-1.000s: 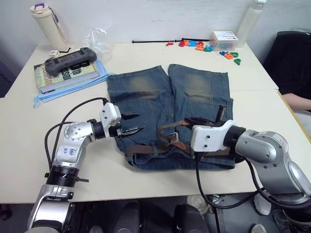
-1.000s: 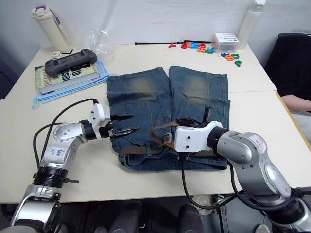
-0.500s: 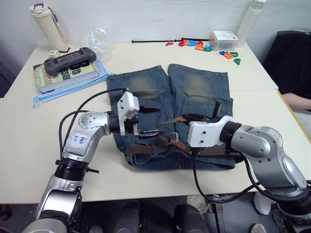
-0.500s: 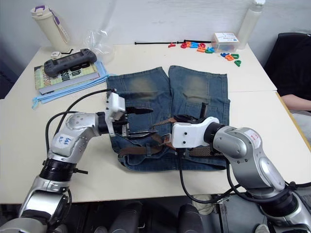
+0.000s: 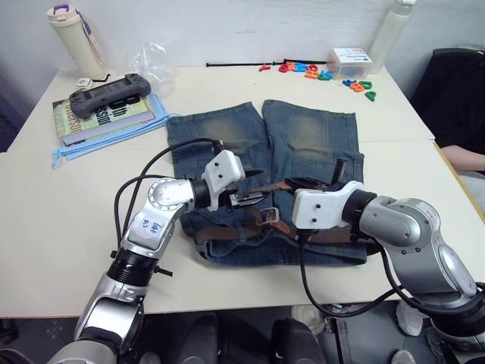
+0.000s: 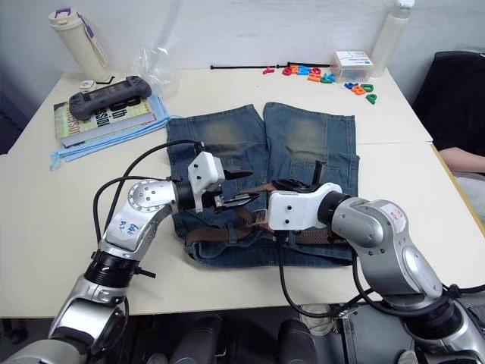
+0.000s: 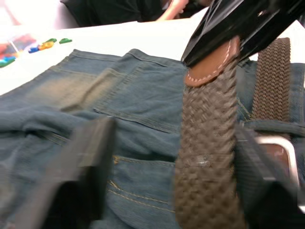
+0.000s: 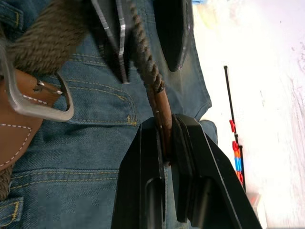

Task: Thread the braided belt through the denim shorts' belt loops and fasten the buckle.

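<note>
Right gripper (image 8: 164, 143) is seen clamped on the tan leather tip of the braided belt (image 7: 207, 143), the tip being pinched flat between its two black fingers. Left gripper (image 5: 256, 193) is held wide, one finger on each side of the raised strap, and nothing is gripped by it.

Largest on the table (image 5: 30, 197), the denim shorts (image 5: 303, 133) are laid flat at the centre, waistband at the near edge and legs pointing to the far side. Along that waistband the belt is seen lying on both the left and right stretches, apparently passed under the belt loops (image 8: 9, 212), though the loops themselves are hard to count. A length of strap is lifted off the denim in the middle, between the two grippers. The buckle (image 8: 38, 102) rests on the shorts just near of the lifted strap.

Threading is judged largely done; the tip has not yet been fed through the buckle, so the fastening is left.

From the head views the buckle and the lifted strap are made out at the waistband centre. In the right wrist view the open buckle frame and the pinched tip are shown plainly; in the left wrist view the weave and the stitched tan tip are shown close.
</note>
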